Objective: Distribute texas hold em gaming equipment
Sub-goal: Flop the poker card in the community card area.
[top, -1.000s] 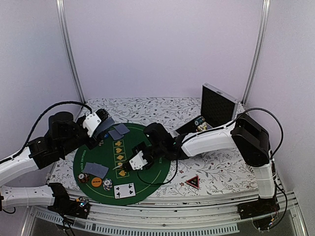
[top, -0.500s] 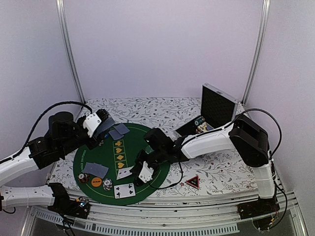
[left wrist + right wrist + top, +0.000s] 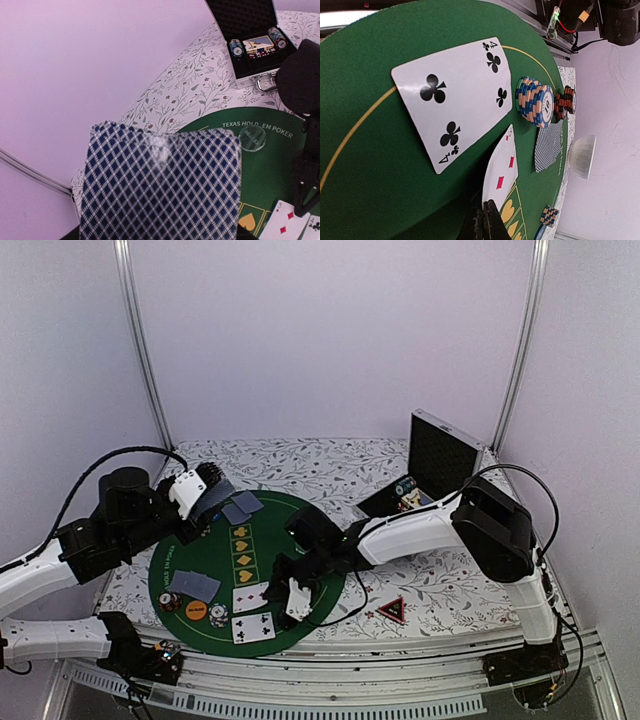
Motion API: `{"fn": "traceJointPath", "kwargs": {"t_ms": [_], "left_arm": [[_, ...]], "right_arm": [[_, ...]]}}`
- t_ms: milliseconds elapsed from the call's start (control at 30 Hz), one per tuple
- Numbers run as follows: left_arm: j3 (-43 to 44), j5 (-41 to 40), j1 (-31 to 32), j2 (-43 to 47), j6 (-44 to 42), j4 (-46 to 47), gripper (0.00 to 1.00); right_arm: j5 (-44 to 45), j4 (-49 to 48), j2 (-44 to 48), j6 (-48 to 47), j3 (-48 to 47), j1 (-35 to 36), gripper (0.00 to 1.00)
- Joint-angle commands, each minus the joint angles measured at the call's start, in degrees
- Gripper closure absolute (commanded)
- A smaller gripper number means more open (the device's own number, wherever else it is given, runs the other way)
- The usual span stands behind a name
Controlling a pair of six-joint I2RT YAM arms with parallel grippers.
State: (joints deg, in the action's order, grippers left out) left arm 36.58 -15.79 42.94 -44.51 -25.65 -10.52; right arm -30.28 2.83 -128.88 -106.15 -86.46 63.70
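Pinching a diamond card (image 3: pixel 502 167), the right gripper (image 3: pixel 483 219) sits at the mat's (image 3: pixel 200 555) 6 o'clock (club four (image 3: pixel 452 102) beside). The left gripper (image 3: pixel 203 490) clasps a deck (image 3: pixel 160 185), hiding part of the mat.

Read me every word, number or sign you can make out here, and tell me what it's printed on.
"TEXAS HOLD'EM POKER": on the green mat, seen from the left wrist.
"4", with club pips: in both corners of the face-up card.
Diamond card: red pips show, but the corner index is too blurred to read.
Orange disc and poker chips: the printing is too small to read.
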Motion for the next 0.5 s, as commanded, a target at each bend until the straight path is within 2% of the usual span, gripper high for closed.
{"fn": "traceJointPath", "kwargs": {"t_ms": [0, 467], "left_arm": [[-0.45, 0.76, -0.66, 0.38, 0.24, 1.83, 0.43], [-0.47, 0.67, -0.67, 0.37, 0.25, 1.66, 0.43]], "right_arm": [[-1.0, 2.61, -0.89, -3.98, -1.15, 0.66, 0.99], [0.05, 2.97, -2.87, -5.49, -2.85, 1.31, 0.99]]}}
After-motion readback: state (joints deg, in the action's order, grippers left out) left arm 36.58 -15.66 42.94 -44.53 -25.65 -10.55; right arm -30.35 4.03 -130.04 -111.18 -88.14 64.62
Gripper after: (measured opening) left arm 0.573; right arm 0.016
